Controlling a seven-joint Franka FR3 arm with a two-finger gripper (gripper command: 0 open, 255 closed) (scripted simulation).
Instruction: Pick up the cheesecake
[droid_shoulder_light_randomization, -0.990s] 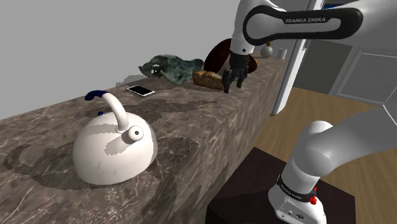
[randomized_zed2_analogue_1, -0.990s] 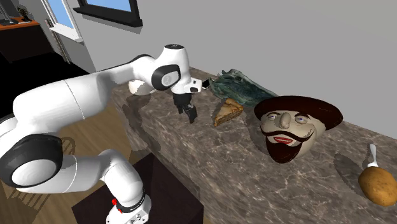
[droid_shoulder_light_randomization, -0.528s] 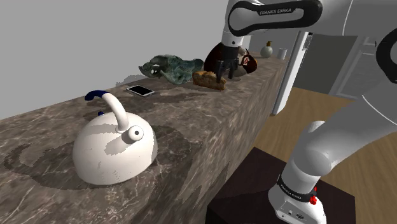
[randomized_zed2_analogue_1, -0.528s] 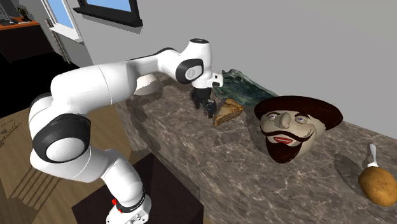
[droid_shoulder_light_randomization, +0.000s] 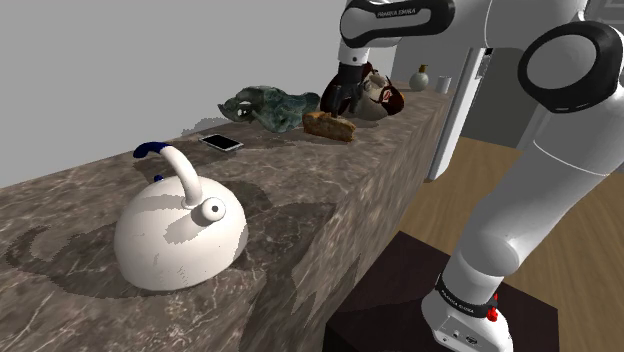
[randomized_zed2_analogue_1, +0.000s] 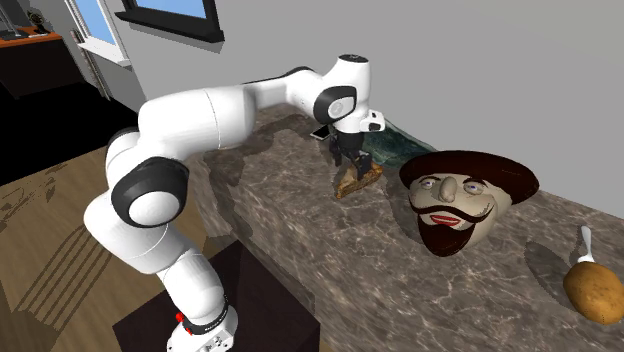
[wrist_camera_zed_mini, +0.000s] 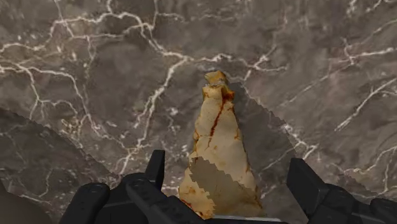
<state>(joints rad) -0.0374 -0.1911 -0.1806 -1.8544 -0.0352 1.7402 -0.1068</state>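
**Cheesecake (wrist_camera_zed_mini: 219, 159) lying on the veined counter, jaws open over it**

The cheesecake is lying as a tan, crumbly wedge streaked with reddish brown on the dark, white-veined marble counter (droid_shoulder_light_randomization: 340, 200). The jaws are hanging just above it, spread wide. Its broad end is sitting between them, touching neither. A lumpy greenish sculpture (droid_shoulder_light_randomization: 265, 106) is sitting just behind it, with a bearded face in a brown hat (randomized_zed2_analogue_1: 462, 200) nearby. A flat phone (droid_shoulder_light_randomization: 221, 142) and a domed white kettle (droid_shoulder_light_randomization: 180, 240) are resting well apart.

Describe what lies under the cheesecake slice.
The cheesecake slice rests on the dark veined counter. The contact patch beneath is covered by the slice itself, and the open gripper hides the edge of its wide end.
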